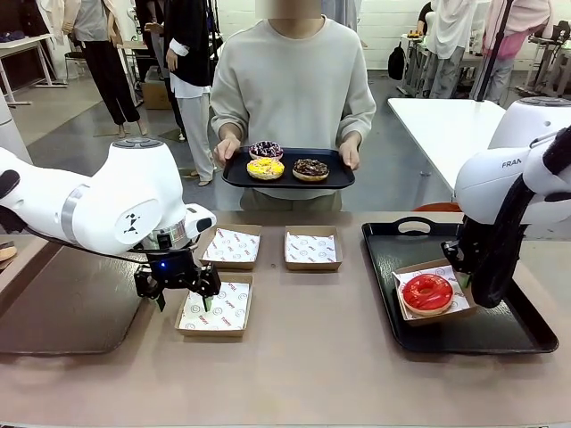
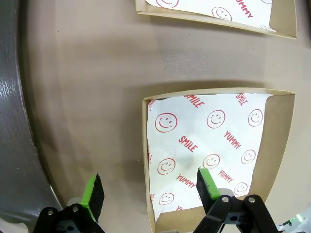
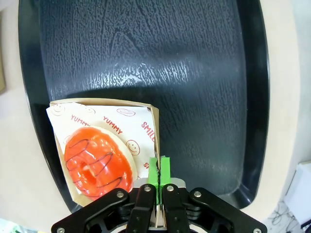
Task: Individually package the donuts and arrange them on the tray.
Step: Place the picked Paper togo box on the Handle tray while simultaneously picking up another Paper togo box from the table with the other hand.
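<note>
Found right gripper jaws pinched on one wall of the carton under the red donut, on the black tray by the tabletop's right edge; left gripper jaws wide; judged liable to tip if lifted.

Front view fixed robot-side, facing across tan surface. Wrist views close, looking down: left onto paper-lined cardboard box, right onto black plastic tray; both shared with front.
</note>
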`<state>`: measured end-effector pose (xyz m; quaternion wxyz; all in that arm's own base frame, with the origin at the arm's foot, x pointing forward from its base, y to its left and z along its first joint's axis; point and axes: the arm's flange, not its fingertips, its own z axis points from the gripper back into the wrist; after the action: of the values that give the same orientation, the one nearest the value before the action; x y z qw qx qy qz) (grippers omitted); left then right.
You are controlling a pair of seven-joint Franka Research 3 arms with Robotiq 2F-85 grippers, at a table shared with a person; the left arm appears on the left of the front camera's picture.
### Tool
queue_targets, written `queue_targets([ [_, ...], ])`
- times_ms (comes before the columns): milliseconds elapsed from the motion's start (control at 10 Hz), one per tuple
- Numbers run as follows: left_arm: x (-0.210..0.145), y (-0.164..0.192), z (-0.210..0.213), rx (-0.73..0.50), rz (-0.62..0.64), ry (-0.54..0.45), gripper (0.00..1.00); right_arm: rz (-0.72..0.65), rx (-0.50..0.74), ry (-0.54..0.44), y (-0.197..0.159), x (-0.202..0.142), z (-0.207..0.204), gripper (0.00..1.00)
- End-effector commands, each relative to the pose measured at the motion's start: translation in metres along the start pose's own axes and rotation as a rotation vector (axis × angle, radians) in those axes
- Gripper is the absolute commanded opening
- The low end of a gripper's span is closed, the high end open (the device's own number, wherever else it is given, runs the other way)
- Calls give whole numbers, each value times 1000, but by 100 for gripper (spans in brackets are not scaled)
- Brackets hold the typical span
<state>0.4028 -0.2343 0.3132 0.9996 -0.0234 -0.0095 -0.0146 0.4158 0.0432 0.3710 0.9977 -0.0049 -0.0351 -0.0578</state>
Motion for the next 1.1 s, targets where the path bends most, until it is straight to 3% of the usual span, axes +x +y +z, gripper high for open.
queue_targets([
  [0, 6, -7, -3, 25, 24, -17, 100, -7, 29, -5, 5, 6, 1, 1],
  [200, 7, -7, -4, 23, 27, -13, 100, -5, 33, 2, 5, 7, 0, 1],
  [300, 9, -7, -4, 22, 40, -17, 60, 0, 35, 4, 5, 7, 0, 1],
  [400, 8, -7, -3, 15, 35, -17, 40, 8, 44, 2, 4, 7, -1, 1],
  [500, 8, -6, -1, 13, 35, -19, 1, 13, 52, 11, 4, 7, -2, 61],
  [600, 8, -6, 0, 13, 37, -22, 0, 13, 57, 14, 4, 7, -2, 61],
  [700, 9, -6, 0, 12, 38, -22, 0, 10, 61, 17, 4, 8, -4, 100],
  [800, 9, -6, 0, 13, 40, -22, 0, 7, 61, 21, 3, 9, -5, 63],
  [900, 9, -5, 1, 14, 41, -24, 6, 6, 59, 22, 2, 8, -5, 74],
  [1000, 8, -5, 2, 13, 43, -25, 0, 4, 60, 23, 2, 8, -5, 100],
])
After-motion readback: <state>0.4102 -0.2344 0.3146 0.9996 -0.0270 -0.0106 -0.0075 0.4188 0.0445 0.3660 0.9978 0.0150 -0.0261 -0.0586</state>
